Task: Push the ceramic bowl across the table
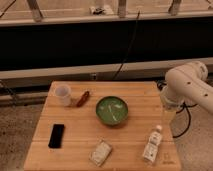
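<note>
The ceramic bowl [112,110] is round, shallow and glossy green with pale streaks inside. It sits upright near the middle of the light wooden table [75,155], a little right of centre. My white arm [189,85] comes in from the right. My gripper [169,113] hangs at the table's right edge, to the right of the bowl and apart from it. It holds nothing that I can see.
A small white cup [63,94] and a reddish-brown stick-shaped item [83,98] stand at the back left. A black phone [56,135] lies front left, a pale packet [101,152] front centre, a small bottle [152,144] front right. A dark wall and cables run behind.
</note>
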